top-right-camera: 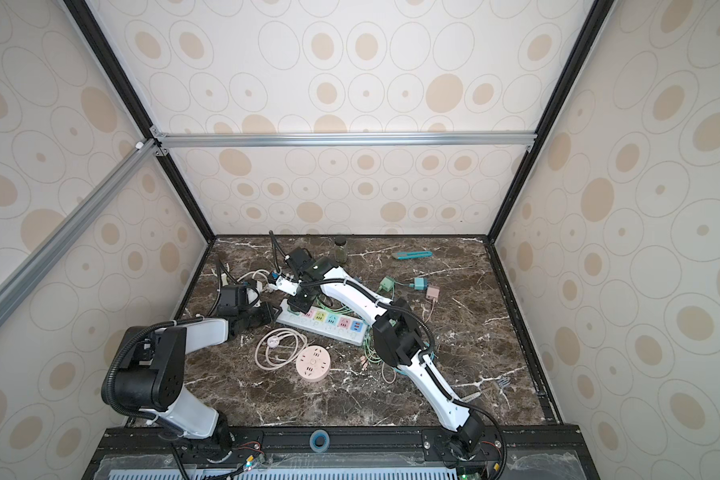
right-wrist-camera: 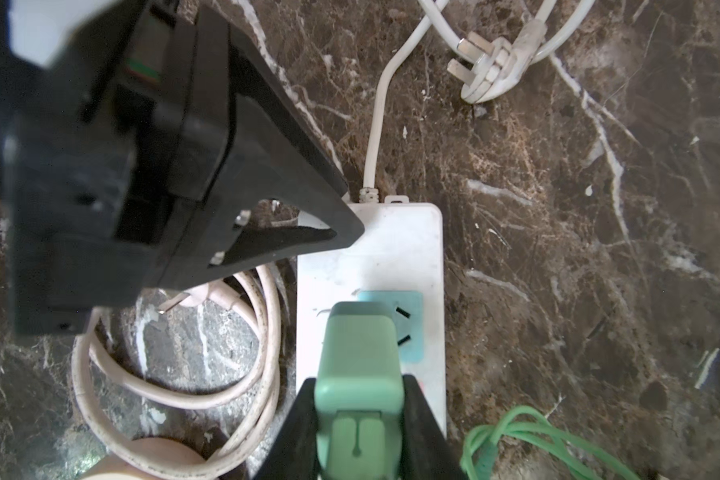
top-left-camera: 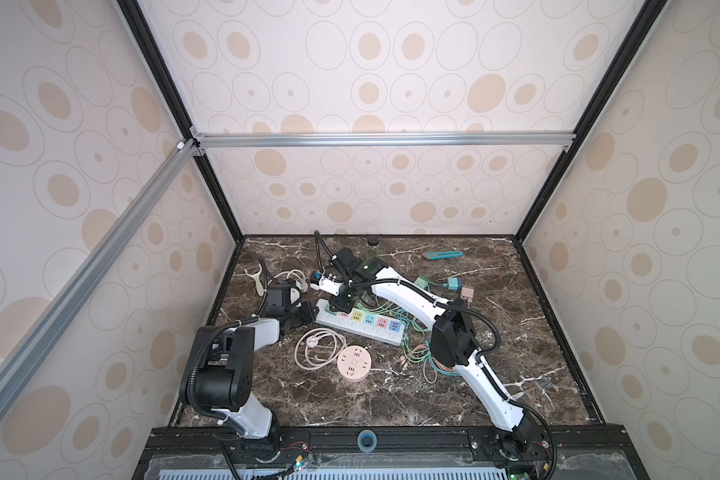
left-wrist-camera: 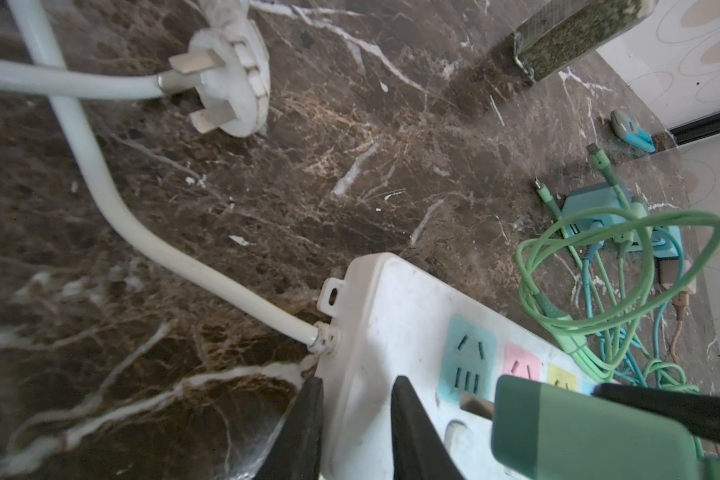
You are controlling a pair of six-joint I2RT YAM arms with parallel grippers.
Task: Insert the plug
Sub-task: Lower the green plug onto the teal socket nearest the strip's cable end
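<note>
A white power strip [top-left-camera: 385, 336] [top-right-camera: 346, 332] with coloured sockets lies mid-table. My right gripper [right-wrist-camera: 359, 380] [top-left-camera: 341, 302] is shut on a green plug [right-wrist-camera: 358, 353] [left-wrist-camera: 591, 428], held just above the strip's [right-wrist-camera: 391, 241] teal socket [right-wrist-camera: 412, 328] at the cord end. In the left wrist view a metal prong of the plug shows bare beside the teal socket [left-wrist-camera: 468, 353]. My left gripper [left-wrist-camera: 357, 380] [top-left-camera: 308, 312] clamps the cord end of the strip [left-wrist-camera: 391, 299], one finger [left-wrist-camera: 408, 415] on top and one against its side.
The strip's white cord ends in a loose white plug [left-wrist-camera: 225, 83] [right-wrist-camera: 487, 70]. A round pink socket [top-left-camera: 353, 365] and beige cord coil [top-left-camera: 296, 353] lie in front. Green cables [top-left-camera: 416, 349], a teal charger [top-left-camera: 453, 284], a pink charger [top-left-camera: 467, 294] and a jar [top-left-camera: 373, 245] stand around.
</note>
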